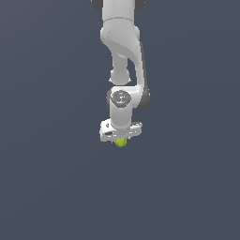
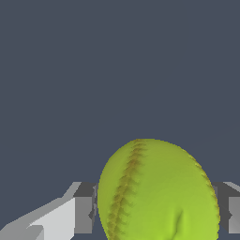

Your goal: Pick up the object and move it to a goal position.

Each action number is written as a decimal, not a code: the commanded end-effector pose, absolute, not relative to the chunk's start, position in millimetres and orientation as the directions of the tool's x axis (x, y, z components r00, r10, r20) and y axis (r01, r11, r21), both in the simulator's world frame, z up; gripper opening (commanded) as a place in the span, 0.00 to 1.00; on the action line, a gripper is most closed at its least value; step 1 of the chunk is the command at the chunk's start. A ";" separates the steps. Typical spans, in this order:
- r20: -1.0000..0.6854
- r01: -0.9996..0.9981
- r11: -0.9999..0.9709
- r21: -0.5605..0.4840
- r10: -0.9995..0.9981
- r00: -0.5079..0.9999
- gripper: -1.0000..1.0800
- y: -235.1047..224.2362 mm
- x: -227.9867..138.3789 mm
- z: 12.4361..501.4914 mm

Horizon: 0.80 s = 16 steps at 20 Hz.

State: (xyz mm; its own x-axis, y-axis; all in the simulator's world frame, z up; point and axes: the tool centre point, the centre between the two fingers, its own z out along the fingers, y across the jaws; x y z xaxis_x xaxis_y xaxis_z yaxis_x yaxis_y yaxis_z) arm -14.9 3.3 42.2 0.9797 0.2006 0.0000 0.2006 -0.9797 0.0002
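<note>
Background is flat dark slate-grey in both views, no edges or texture visible. White arm (image 1: 123, 56) comes down from the top of the exterior view, wrist pointing straight down, with its hand tilted slightly. Ball (image 1: 121, 142) sits directly under the hand, poking out just below it, touching the hand's underside as far as the exterior view shows. Can't tell from that view if the ball rests on anything. In the wrist view the ball (image 2: 159, 192) is yellow-green with a darker stitched seam running along it, and fills the space between the fingers (image 2: 83, 208). One grey pad is pressed to each side of the ball, no gap visible on either side. Fingers clamped on the ball.
</note>
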 end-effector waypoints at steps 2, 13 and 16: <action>0.000 0.201 -0.980 0.000 0.201 0.980 0.00 3.6 -14.8 41.4; 0.000 0.201 -0.980 0.000 0.201 0.980 0.00 -9.7 -19.1 62.6; 0.000 0.201 -0.980 0.000 0.201 0.980 0.00 -20.4 -22.4 79.2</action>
